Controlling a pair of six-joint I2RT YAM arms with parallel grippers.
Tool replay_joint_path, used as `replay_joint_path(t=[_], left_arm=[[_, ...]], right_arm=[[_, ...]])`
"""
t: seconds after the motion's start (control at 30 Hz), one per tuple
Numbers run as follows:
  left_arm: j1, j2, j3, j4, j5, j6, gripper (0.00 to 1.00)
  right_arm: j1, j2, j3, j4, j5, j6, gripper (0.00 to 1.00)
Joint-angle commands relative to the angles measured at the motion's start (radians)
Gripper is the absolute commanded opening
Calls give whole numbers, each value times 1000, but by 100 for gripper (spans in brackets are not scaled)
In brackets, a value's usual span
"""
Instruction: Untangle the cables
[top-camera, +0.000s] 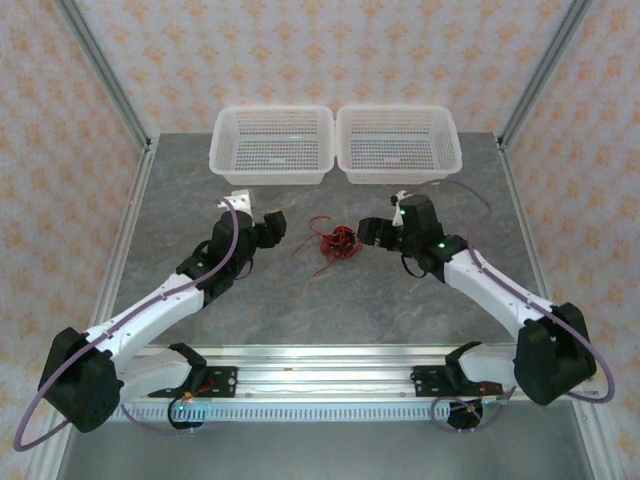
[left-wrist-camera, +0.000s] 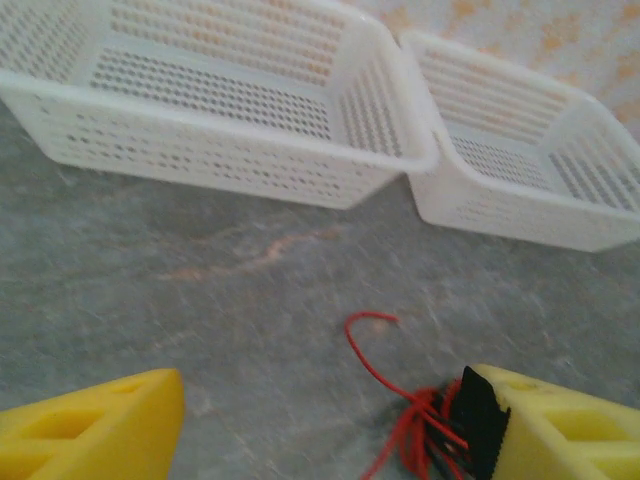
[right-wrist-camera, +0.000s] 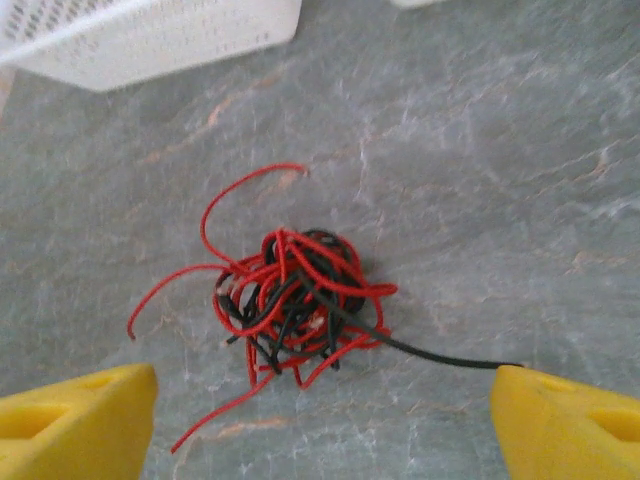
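From above, we see the left gripper (top-camera: 272, 228) and the right gripper (top-camera: 368, 232) facing one another well above the table (top-camera: 300, 310). The cables (top-camera: 335, 243), a small red-and-black knot, lie on the stone between them, a little nearer the right gripper's tips. We judge the two hands come at the knot from opposite sides so that each can take a different strand and draw it away from the other. The left basket (top-camera: 270, 148) and the right basket (top-camera: 398, 142) stand side by side beyond the hands, well apart from the knot.

Through the left wrist camera, the yellow fingers (left-wrist-camera: 90, 430) stand wide with only stone and part of the knot in view between them, so this hand holds nothing. The knot sits off to one side of the gap, right against the black fingertip (left-wrist-camera: 482, 425) of the right gripper, seen beyond the finger at the right of this view. We cannot tell whether it touches. One red loop reaches forward past the tips.

Through the right wrist camera, this hand's fingers (right-wrist-camera: 75, 425) are also spread wide and empty. The knot lies just ahead of the tips and roughly midway between them. A single black strand (right-wrist-camera: 440, 358) runs out sideways and ends at the tip of the finger on the right. We think it is the easiest piece to pinch first.
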Motion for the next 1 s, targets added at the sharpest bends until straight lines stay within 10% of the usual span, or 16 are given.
replay_joint_path(t=[0.0,0.7,0.97], left_arm=[[-47,-28,-31,-58,20,-76,74],[-100,-107,-126,-65,-6,-124,75],[-99,-132,-161,-55,15,-143,75]], right_arm=[[31,78,82,-59,-4,-7,84],[129,503,280,-19,181,78,78],[129,584,270,45,177,91,61]])
